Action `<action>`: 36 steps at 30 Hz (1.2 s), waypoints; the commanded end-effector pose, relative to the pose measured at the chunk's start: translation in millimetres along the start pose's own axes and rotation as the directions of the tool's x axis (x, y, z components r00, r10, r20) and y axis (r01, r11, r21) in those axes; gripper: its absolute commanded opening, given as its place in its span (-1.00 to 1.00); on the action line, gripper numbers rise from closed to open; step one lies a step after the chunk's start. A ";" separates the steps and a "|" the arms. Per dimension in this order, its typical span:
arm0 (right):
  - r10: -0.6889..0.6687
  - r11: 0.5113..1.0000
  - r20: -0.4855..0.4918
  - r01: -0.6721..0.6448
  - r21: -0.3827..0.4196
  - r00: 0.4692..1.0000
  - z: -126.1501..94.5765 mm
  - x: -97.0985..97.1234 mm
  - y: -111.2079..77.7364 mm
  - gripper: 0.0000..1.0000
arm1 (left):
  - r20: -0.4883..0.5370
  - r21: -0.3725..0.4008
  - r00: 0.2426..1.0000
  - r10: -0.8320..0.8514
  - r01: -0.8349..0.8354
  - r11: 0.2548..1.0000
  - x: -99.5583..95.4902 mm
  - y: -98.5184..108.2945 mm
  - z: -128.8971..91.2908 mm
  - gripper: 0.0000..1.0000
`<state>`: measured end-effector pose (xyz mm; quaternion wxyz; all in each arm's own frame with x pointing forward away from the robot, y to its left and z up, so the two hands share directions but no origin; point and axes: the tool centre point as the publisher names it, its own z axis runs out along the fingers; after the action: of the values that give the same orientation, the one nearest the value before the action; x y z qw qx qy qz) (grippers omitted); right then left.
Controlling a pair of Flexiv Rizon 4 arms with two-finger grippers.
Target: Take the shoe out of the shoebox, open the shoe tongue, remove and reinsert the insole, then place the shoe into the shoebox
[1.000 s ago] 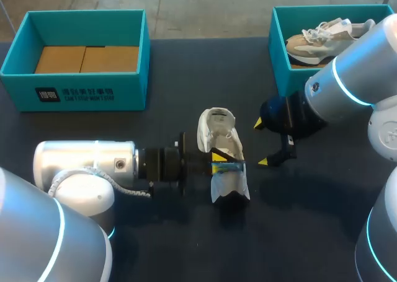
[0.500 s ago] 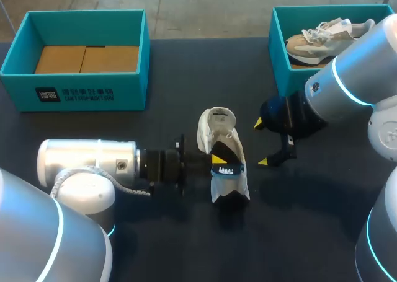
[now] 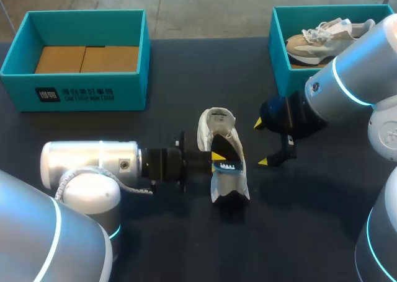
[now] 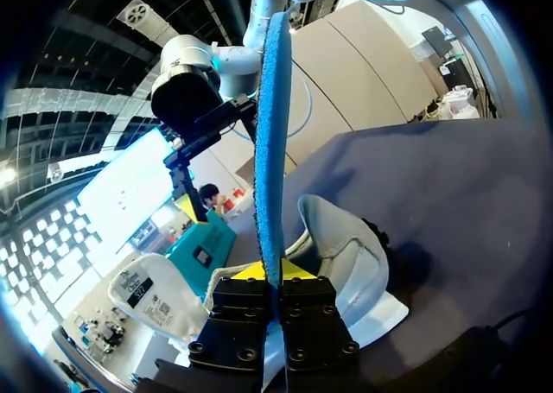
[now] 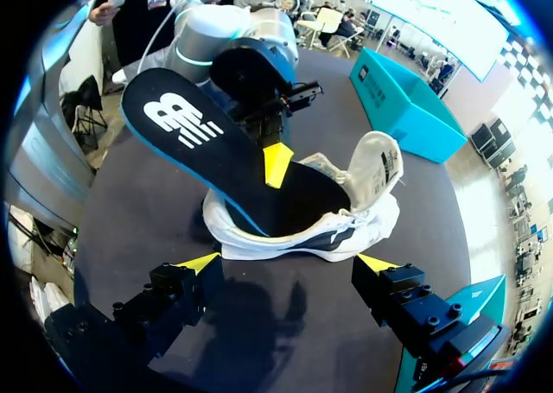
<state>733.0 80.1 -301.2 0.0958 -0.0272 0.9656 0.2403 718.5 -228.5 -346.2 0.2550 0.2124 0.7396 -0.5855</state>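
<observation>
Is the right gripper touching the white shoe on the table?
Apart. Right wrist view: bare table separates the open right gripper from the shoe.

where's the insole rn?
Head view, mid-table: insole pinched in the left gripper, one end inside the shoe, left of the open right gripper.

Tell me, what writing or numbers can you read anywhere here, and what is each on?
Shoebox front: white logo and a row of characters, too small to read.
Insole: a white logo mark, no plain word.
Shoe tongue label: tiny print, blurred.
No readable numbers or signs.
</observation>
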 end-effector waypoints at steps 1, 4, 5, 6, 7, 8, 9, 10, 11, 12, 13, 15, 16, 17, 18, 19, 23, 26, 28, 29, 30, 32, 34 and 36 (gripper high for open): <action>0.000 1.000 0.003 0.000 0.000 1.000 0.5 1.1 -0.1 1.00 | 0.000 -0.018 1.000 -0.006 0.006 1.000 1.2 3.3 9.4 -1.00; 0.000 1.000 0.003 0.000 0.000 1.000 0.5 1.1 -0.1 1.00 | 0.003 -0.025 1.000 -0.012 0.012 1.000 0.9 4.9 11.9 -1.00; 0.000 1.000 0.003 0.000 0.000 1.000 0.5 1.1 -0.1 1.00 | 0.004 -0.028 1.000 -0.012 0.012 1.000 0.5 5.3 12.7 -1.00; 0.000 1.000 0.003 0.000 0.000 1.000 0.5 1.1 -0.1 1.00 | 0.005 -0.030 1.000 -0.010 0.010 0.999 -0.2 5.8 13.3 -1.00; 0.000 1.000 0.003 0.000 0.000 1.000 0.5 1.1 -0.1 1.00 | 0.008 -0.035 1.000 -0.010 0.010 0.999 -0.8 6.9 13.7 -1.00; 0.000 1.000 0.003 0.000 0.000 1.000 0.5 1.1 -0.1 1.00 | 0.011 -0.039 1.000 -0.010 0.011 0.999 -1.4 7.7 13.8 -1.00; 0.000 1.000 0.003 0.000 0.000 1.000 0.5 1.1 -0.1 1.00 | 0.015 -0.042 1.000 -0.012 0.012 0.999 -2.0 8.3 13.7 -1.00; 0.000 1.000 0.003 0.000 0.000 1.000 0.5 1.1 -0.1 1.00 | 0.016 -0.044 1.000 -0.013 0.013 0.999 -2.6 8.7 13.4 -1.00; 0.000 1.000 0.003 0.000 0.000 1.000 0.5 1.1 -0.1 1.00 | 0.020 -0.046 1.000 -0.013 0.014 0.999 -3.7 7.8 12.5 -1.00; 0.000 1.000 0.003 0.000 0.000 1.000 0.5 1.1 -0.1 1.00 | 0.022 -0.046 1.000 -0.014 0.015 0.999 -4.7 6.4 11.4 -0.99; 0.000 1.000 0.003 0.000 0.000 1.000 0.5 1.1 -0.1 1.00 | 0.027 -0.045 1.000 -0.015 0.016 0.999 -5.4 5.1 10.0 -0.67; 0.000 1.000 0.003 0.000 0.000 1.000 0.5 1.1 -0.1 1.00 | 0.036 -0.040 0.999 -0.014 0.015 0.999 -7.1 0.2 6.6 -0.32; 0.000 1.000 0.003 0.000 0.000 1.000 0.5 1.1 -0.1 1.00 | 0.038 -0.038 0.999 -0.013 0.015 0.999 -7.7 -2.0 4.9 -0.29; 0.000 1.000 0.003 0.000 0.000 1.000 0.5 1.1 -0.1 1.00 | 0.044 -0.035 0.999 -0.013 0.015 0.999 -8.5 -4.1 3.0 -0.29; 0.000 1.000 0.003 0.000 0.000 1.000 0.5 1.1 -0.1 1.00 | 0.047 -0.032 0.999 -0.013 0.014 0.999 -9.1 -6.3 1.0 -0.32; 0.000 1.000 0.003 0.000 0.000 1.000 0.5 1.1 -0.1 1.00 | 0.049 -0.029 0.999 -0.012 0.014 0.999 -9.5 -8.5 -0.7 -0.34; 0.000 1.000 0.003 0.000 0.000 1.000 0.5 1.1 -0.1 1.00 | 0.055 -0.021 0.998 -0.006 0.008 1.000 -9.9 -15.8 -6.7 -0.55; 0.000 1.000 0.003 0.000 0.000 1.000 0.5 1.1 -0.1 1.00 | 0.050 -0.011 0.999 -0.001 0.002 1.000 -8.2 -20.4 -8.7 -0.75; 0.000 1.000 0.003 0.000 0.000 1.000 0.5 1.1 -0.1 1.00 | 0.044 -0.005 0.999 -0.002 0.003 1.000 -6.8 -23.0 -8.8 -0.85; 0.000 1.000 0.003 0.000 0.000 1.000 0.5 1.1 -0.1 1.00 | 0.041 -0.004 0.999 -0.004 0.004 1.000 -5.9 -23.3 -8.7 -0.94; 0.000 1.000 0.003 0.000 0.000 1.000 0.5 1.1 -0.1 1.00 | 0.038 -0.002 0.999 -0.007 0.007 1.000 -4.8 -23.3 -8.0 -1.00; 0.000 1.000 0.003 0.000 0.000 1.000 0.5 1.1 -0.1 1.00 | 0.028 -0.004 1.000 -0.012 0.012 1.000 -2.2 -21.2 -6.0 -1.00; 0.000 1.000 0.003 0.000 0.000 1.000 0.5 1.1 -0.1 1.00 | 0.016 -0.011 1.000 -0.014 0.014 1.000 0.1 -17.9 -4.2 -1.00; 0.000 1.000 0.003 0.000 0.000 1.000 0.5 1.1 -0.1 1.00 | 0.005 -0.012 1.000 -0.006 0.006 1.000 1.5 -14.7 -3.0 -1.00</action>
<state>733.0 80.1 -301.2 0.0958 -0.0271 0.9656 0.2403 705.4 -226.8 -333.6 0.2607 0.2031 0.7408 -0.5849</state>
